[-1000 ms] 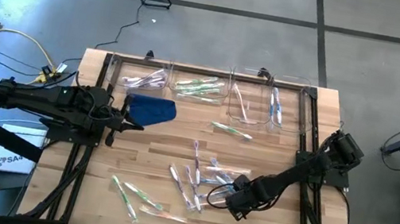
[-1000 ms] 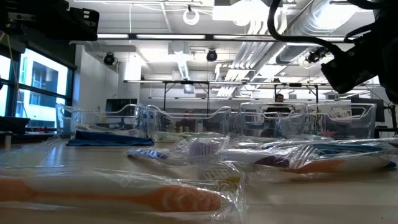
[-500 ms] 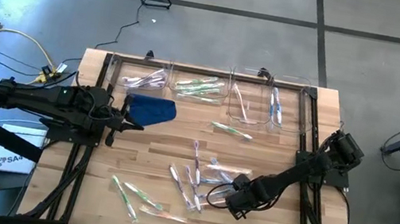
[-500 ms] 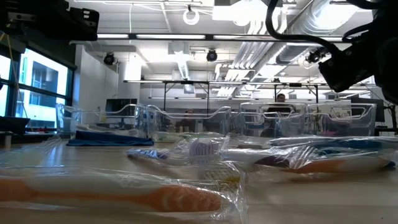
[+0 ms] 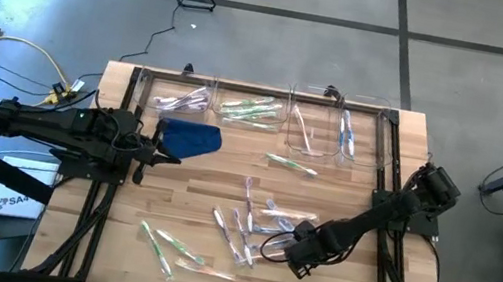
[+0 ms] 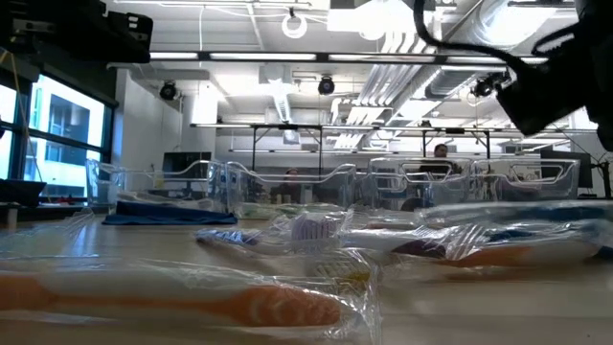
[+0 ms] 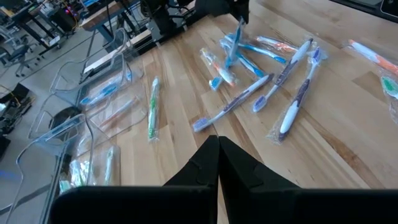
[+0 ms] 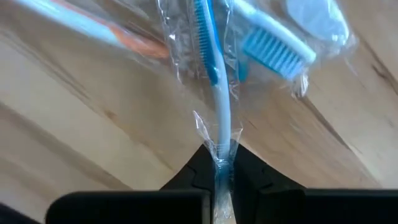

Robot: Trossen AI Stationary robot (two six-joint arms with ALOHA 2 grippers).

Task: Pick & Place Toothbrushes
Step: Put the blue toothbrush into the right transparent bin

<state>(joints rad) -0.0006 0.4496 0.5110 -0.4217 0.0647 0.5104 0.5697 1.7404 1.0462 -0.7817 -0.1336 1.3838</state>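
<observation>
Fingers [image 8: 245, 171] of my right gripper [image 8: 222, 163] are pinched tight on the clear wrapper of a blue brush [image 8: 214, 93], near its handle end; the brush head points away from the gripper, over the wood.

Item 1, right gripper [image 5: 314, 254]: low over the table's [image 5: 205, 179] near right part, at the right edge of the middle cluster, holding the blue brush as above. A second blue brush head [image 8: 277, 46] and an orange-handled brush [image 8: 130, 40] lie just beside the held one.

Item 2, left gripper [image 5: 168, 156]: I see its fingers [image 7: 245, 168] pressed together with nothing between them. It waits at the table's left edge, just beside the blue cloth [image 5: 190, 135].

Item 3, middle cluster [image 5: 248, 224]: about eight wrapped brushes, blue, purple and orange, crossing one another at mid-table.

Item 4, near left group [image 5: 172, 248]: a few green and pale brushes, well apart from the cluster.

Item 5, single green brush [image 5: 290, 164]: lies alone between the cluster and the bins.

Item 6, bins [image 5: 266, 113]: four clear bins in a row along the far edge. From the left I count whitish brushes [image 5: 182, 103], green brushes [image 5: 251, 110], a clear one [image 5: 302, 129], and blue ones [image 5: 345, 136].

Item 7, low view: an orange wrapped brush [image 6: 192, 302] lies nearest the camera, blurred; the bins [image 6: 335, 182] stand behind.
</observation>
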